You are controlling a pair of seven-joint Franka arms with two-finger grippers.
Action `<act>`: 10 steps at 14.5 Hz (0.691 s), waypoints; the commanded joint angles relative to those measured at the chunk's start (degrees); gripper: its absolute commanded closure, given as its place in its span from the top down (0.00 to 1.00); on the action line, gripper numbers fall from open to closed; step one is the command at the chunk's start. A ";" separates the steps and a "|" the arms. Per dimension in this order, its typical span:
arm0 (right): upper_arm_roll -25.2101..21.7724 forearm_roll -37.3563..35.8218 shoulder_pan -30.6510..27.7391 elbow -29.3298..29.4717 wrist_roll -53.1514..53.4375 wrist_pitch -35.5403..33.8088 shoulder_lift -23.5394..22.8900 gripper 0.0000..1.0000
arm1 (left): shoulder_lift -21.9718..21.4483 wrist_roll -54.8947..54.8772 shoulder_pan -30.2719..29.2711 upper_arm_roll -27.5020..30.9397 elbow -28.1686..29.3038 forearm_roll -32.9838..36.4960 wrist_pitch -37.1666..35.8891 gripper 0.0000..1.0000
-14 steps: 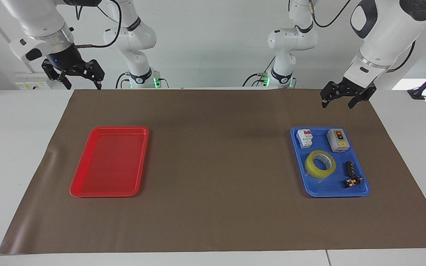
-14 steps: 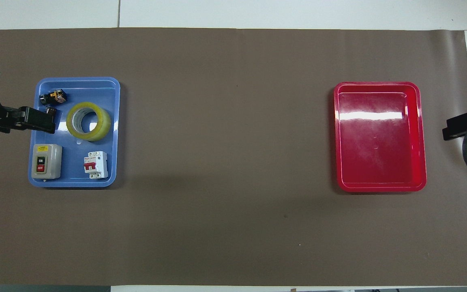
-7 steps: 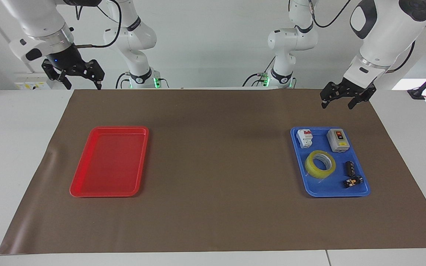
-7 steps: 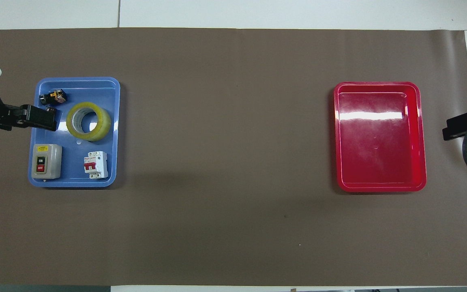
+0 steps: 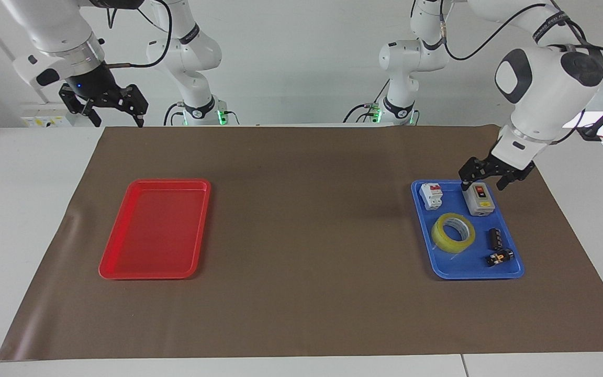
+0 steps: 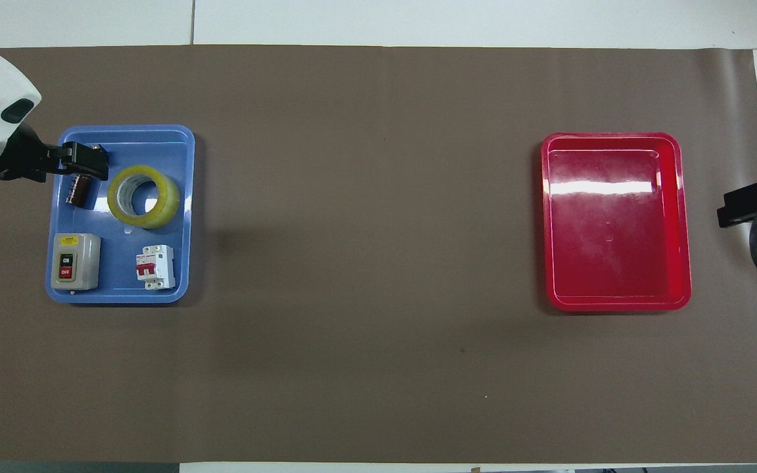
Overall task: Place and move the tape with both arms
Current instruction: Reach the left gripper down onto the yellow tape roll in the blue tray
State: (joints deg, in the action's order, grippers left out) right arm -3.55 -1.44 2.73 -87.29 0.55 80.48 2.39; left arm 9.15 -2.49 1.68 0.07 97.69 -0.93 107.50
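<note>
The tape (image 5: pixel 454 232) (image 6: pixel 144 196), a yellow translucent roll with a pale core, lies flat in the blue tray (image 5: pixel 469 265) (image 6: pixel 119 269) at the left arm's end of the table. My left gripper (image 5: pixel 483 184) (image 6: pixel 97 163) hangs open and empty over that tray, above its edge by the small dark parts, a short way from the tape and not touching it. My right gripper (image 5: pixel 117 118) (image 6: pixel 746 205) waits open and empty, raised near the middle of the mat's edge at the right arm's end.
A red tray (image 5: pixel 155 228) (image 6: pixel 615 220) lies at the right arm's end with nothing in it. The blue tray also holds a white and red breaker (image 5: pixel 431 195) (image 6: pixel 155 267) and two small dark parts (image 5: pixel 496 238). A brown mat (image 5: pixel 306 235) covers the table.
My left arm has moved a little lower and a little sideways over the blue tray. The right arm and the tape have not moved.
</note>
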 commanded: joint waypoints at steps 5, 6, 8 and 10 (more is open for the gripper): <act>0.12 -0.58 -0.09 -0.86 -0.81 1.17 0.52 1.00 | 3.76 -4.28 -0.18 3.98 8.56 1.11 14.20 1.00; 0.12 -0.58 0.00 -0.86 -0.81 1.17 0.51 1.00 | 4.46 -3.67 -0.18 3.98 9.79 1.11 17.28 1.00; 0.12 -0.58 -0.09 -0.86 -0.81 1.17 0.51 1.00 | 4.65 -3.23 -0.71 5.20 10.24 1.02 17.57 1.00; 0.12 -0.58 -0.09 -0.86 -0.81 1.17 0.51 1.00 | 6.22 -3.14 -0.71 5.30 11.20 1.11 18.97 0.89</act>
State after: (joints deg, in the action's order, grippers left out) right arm -3.55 -1.44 2.73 -87.29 0.55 80.48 2.39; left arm 14.69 -6.12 0.92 4.73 107.22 -0.93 124.02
